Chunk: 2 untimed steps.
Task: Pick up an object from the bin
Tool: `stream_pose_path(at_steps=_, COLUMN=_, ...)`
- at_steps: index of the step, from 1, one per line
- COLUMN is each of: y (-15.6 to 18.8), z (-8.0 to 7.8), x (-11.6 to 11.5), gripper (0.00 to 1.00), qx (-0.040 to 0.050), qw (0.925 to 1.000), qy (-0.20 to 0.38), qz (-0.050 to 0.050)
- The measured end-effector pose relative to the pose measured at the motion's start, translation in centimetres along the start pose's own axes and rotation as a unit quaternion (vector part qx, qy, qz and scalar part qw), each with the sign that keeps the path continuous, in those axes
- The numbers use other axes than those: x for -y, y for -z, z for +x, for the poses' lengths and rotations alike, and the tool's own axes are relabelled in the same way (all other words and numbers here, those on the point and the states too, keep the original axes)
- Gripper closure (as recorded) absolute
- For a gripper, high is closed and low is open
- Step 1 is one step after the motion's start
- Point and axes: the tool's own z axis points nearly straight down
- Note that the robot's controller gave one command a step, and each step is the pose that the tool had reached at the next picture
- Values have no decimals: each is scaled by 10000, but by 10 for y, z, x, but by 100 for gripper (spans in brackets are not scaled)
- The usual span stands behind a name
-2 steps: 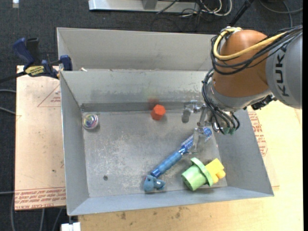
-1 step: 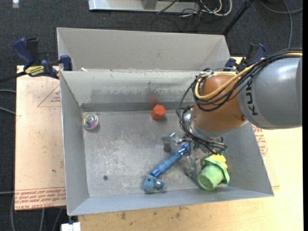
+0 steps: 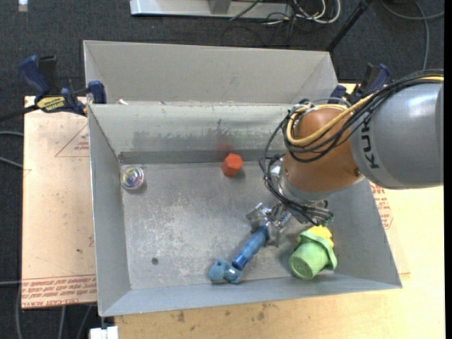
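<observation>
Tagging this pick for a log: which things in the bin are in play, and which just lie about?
In play: claw, over the upper end of the blue stick-like tool.
Lying about: green cup beside the claw; orange lump by the back wall; shiny ball at left.

Robotics lab: KUKA arm [image 3: 404,138], metal bin [image 3: 212,76], cables [image 3: 311,4].

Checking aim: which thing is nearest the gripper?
The blue tool, its top end at the gripper; green cup, orange block and shiny ball lie farther off.
</observation>
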Motion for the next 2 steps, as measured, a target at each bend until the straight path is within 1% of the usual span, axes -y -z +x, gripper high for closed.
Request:
stream_pose_path(at_steps=1, y=218, z=-8, x=16, gripper=100, qx=35, qw=9999, qy=-116, qz=33)
stream_pose_path(at_steps=2, y=213, z=-3, x=32, gripper=100, qx=0, qw=9853, qy=1708, qz=6)
